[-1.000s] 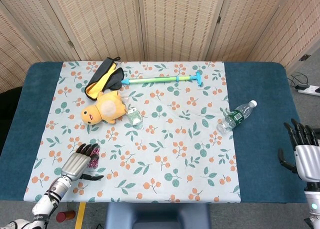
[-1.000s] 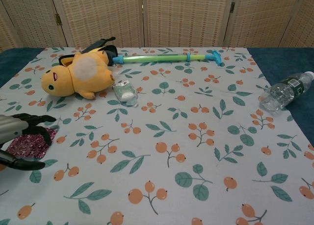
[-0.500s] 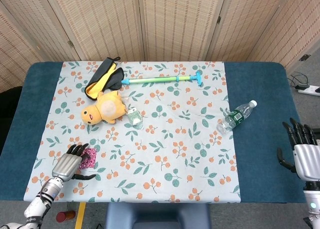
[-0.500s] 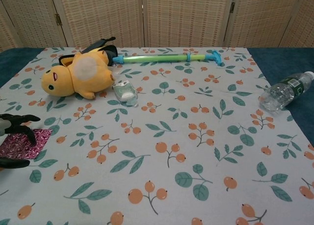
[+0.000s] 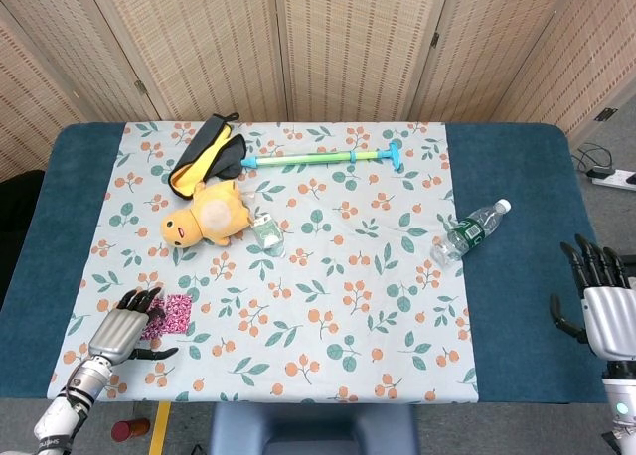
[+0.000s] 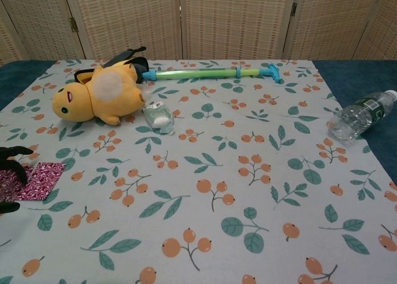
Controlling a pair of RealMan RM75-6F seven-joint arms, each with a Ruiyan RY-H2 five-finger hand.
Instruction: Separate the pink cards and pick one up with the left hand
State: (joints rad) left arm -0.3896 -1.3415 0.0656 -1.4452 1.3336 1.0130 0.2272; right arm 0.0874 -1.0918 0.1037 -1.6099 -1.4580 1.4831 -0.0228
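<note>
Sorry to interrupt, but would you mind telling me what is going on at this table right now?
A two-armed robot is working on a small stack of pink cards lying near the left edge of the flowered tablecloth. Its left hand rests at the cards' left end with fingertips on them, but no card is lifted yet. The right hand hangs open beside the table, holding nothing. A yellow plush toy, a green stick and a water bottle lie untouched further back.

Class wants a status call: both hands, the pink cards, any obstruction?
Left hand open, fingertips on the pink cards, nothing lifted. Right hand open, idle at the table's right edge. Cards flat on the cloth; nothing blocking.
</note>
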